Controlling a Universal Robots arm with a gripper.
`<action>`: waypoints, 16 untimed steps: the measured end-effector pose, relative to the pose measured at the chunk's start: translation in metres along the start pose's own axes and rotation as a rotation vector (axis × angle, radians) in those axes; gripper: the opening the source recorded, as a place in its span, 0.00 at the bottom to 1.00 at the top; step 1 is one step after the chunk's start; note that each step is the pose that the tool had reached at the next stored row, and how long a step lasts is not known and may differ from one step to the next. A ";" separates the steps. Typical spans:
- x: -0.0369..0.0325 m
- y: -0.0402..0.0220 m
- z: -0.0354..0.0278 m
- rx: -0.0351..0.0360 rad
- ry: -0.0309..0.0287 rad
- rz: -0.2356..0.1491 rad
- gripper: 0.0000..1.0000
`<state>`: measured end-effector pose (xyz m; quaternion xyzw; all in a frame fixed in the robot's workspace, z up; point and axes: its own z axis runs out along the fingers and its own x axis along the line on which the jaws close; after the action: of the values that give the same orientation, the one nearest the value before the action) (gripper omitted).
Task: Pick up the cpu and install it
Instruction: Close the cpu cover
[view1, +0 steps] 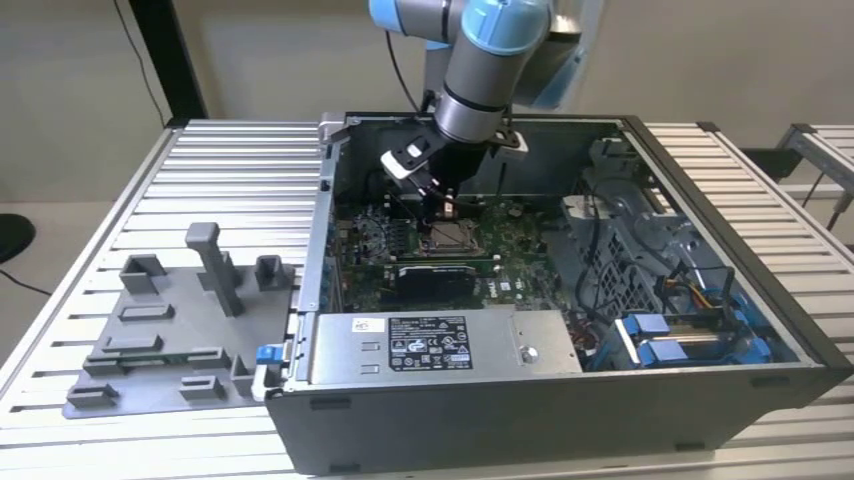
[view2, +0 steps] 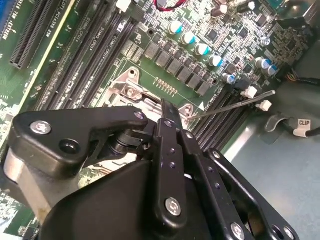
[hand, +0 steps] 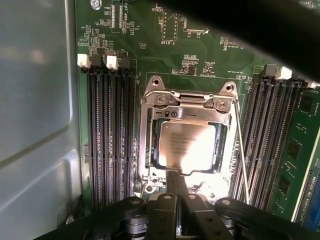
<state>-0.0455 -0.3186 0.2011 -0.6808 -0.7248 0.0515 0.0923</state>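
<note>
The cpu (hand: 187, 145), a flat square chip with a pale silver top, lies inside the motherboard socket (hand: 150, 145), ringed by the socket's metal frame. My gripper (hand: 176, 177) is shut, with both black fingers pressed together and nothing between them. Its tips hover at the edge of the cpu nearest the wrist. In the exterior view the gripper (view1: 445, 207) reaches down into the open computer case, just above the socket (view1: 447, 238). In the second wrist view the gripper (view2: 167, 112) covers most of the socket. The thin wire lever (hand: 241, 150) runs along one side of the socket.
Memory slots (hand: 110, 140) flank the socket on both sides. The case wall (view1: 561, 400) surrounds the board, with a grey power supply box (view1: 427, 345) in front and blue drive brackets (view1: 681, 340) on the exterior view's right. A grey fixture tray (view1: 160, 330) lies outside the case.
</note>
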 end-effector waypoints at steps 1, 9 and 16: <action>0.0000 -0.0001 0.0002 0.0000 0.0002 0.000 0.00; 0.0013 -0.0043 -0.0197 -0.0002 0.0038 -0.001 0.00; 0.0022 -0.0102 -0.0300 -0.0008 0.0037 -0.001 0.00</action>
<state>-0.0495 -0.3186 0.2326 -0.6806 -0.7249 0.0499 0.0934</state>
